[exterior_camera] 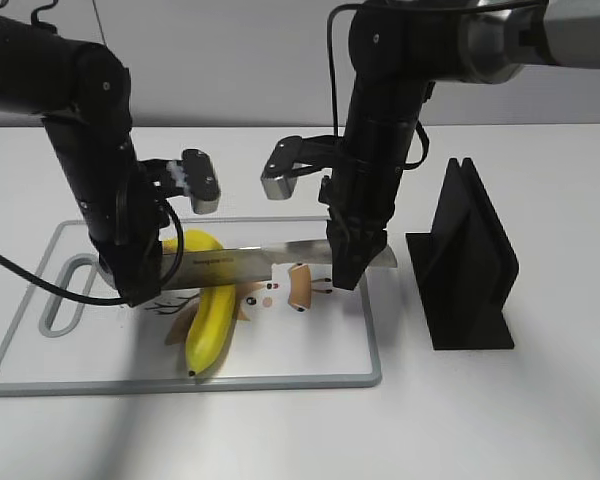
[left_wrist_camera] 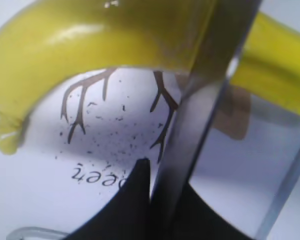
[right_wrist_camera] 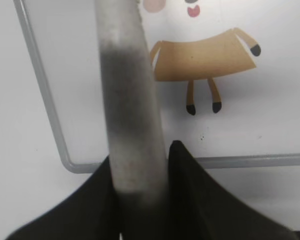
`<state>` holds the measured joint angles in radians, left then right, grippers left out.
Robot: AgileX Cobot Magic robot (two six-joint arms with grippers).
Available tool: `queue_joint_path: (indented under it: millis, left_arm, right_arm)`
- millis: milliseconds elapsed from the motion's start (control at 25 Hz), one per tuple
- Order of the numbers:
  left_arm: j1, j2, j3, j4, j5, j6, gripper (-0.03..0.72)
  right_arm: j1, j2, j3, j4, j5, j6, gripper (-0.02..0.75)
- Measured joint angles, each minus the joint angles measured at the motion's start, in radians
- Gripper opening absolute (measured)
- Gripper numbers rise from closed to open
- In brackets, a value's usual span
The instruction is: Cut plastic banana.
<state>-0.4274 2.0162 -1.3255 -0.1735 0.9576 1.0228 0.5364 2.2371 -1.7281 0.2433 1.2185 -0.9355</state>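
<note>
Lying across the cutting board (exterior_camera: pixel 310 378) toward six o'clock, the plastic banana (exterior_camera: pixel 209 318) sits under the knife (exterior_camera: pixel 242 262). Both the left gripper (exterior_camera: pixel 140 287) and right gripper (exterior_camera: pixel 348 262) pinch the blade's ends (cutting step); next, press straight down.

Small print on the knife blade (exterior_camera: pixel 240 262) is illegible.
</note>
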Motion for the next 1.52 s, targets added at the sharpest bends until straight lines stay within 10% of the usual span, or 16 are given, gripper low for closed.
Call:
queue_joint_path:
  millis: [920, 1080, 1240, 1520]
  left_arm:
    - [-0.003, -0.366, 0.009, 0.025, 0.067, -0.005, 0.022]
    - [-0.003, -0.367, 0.009, 0.02, 0.037, -0.02, 0.209]
    - [-0.006, -0.371, 0.009, -0.001, 0.022, -0.031, 0.582]
    - [-0.007, -0.444, -0.019, 0.139, -0.012, -0.156, 0.66]
  right_arm:
    - [0.014, -0.306, -0.001, 0.006, 0.018, 0.101, 0.215]
    - [0.013, -0.306, -0.001, 0.015, 0.018, 0.1, 0.203]
    - [0.014, -0.306, -0.005, 0.021, 0.01, 0.106, 0.182]
    - [0.014, -0.306, -0.06, -0.006, 0.004, 0.113, 0.166]
